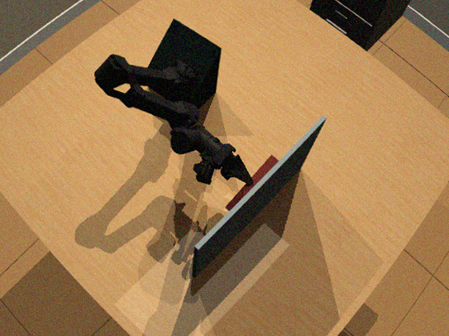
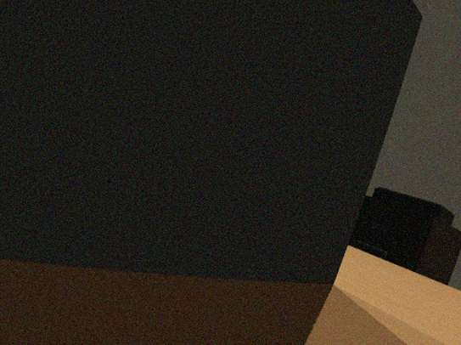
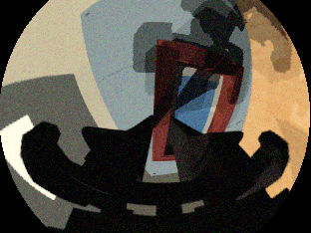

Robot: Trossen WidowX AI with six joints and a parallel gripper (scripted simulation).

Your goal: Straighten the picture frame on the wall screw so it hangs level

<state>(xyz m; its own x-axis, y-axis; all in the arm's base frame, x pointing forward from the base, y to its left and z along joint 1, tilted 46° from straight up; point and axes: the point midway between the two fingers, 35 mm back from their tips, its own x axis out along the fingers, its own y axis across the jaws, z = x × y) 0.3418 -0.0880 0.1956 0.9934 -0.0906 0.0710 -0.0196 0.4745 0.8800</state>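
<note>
A picture frame [image 1: 264, 168] [image 3: 161, 81] with a red border and a blue picture hangs on the near face of an upright grey wall panel [image 1: 248, 215] [image 3: 114, 41]. In the wrist view the frame looks tilted. My gripper [image 1: 249, 181] [image 3: 161, 118] reaches from the left and has its fingertips at the frame's edge, shut on the frame. The screw and the notched strip are hidden behind the frame. The exterior view shows only the dark back of the wall panel [image 2: 163, 115], which hides the frame and the gripper.
The arm's black base box [image 1: 187, 59] stands at the back left of the wooden table [image 1: 367, 128]. A dark drawer cabinet [image 1: 356, 9] [image 2: 409, 234] stands beyond the table's far corner.
</note>
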